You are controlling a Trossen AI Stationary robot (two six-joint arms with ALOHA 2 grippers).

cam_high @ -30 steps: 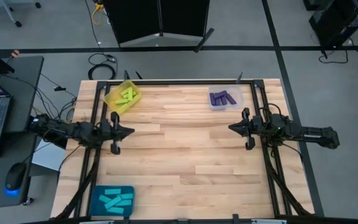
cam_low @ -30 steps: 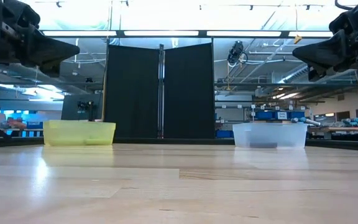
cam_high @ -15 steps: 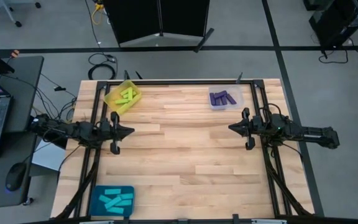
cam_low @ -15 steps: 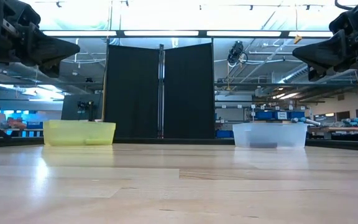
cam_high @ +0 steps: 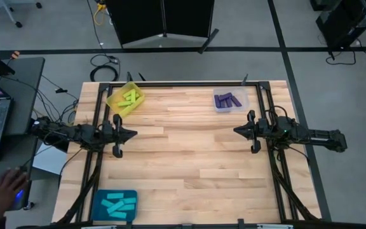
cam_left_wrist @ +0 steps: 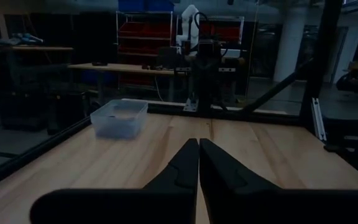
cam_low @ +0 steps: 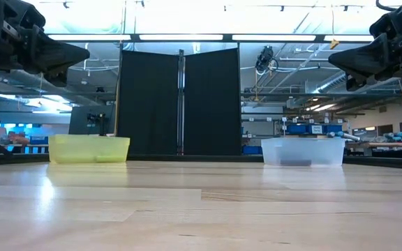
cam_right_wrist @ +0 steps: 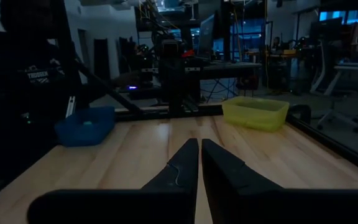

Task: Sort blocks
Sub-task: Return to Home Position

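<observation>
Wood table (cam_high: 189, 159): L hand (cam_high: 134, 134), R hand (cam_high: 236, 131) closed; "TROSSEN" label (cam_right_wrist: 40, 74).

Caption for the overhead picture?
Sorted blocks lie in the yellow tray, clear tray and teal tray; left gripper and right gripper hover shut.

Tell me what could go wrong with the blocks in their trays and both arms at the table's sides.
A person's hand lies near the left arm; a sudden restart could strike it. The teal tray sits at a corner of the table, by that arm's frame; a bump could knock it off. The right arm waits opposite.
</observation>
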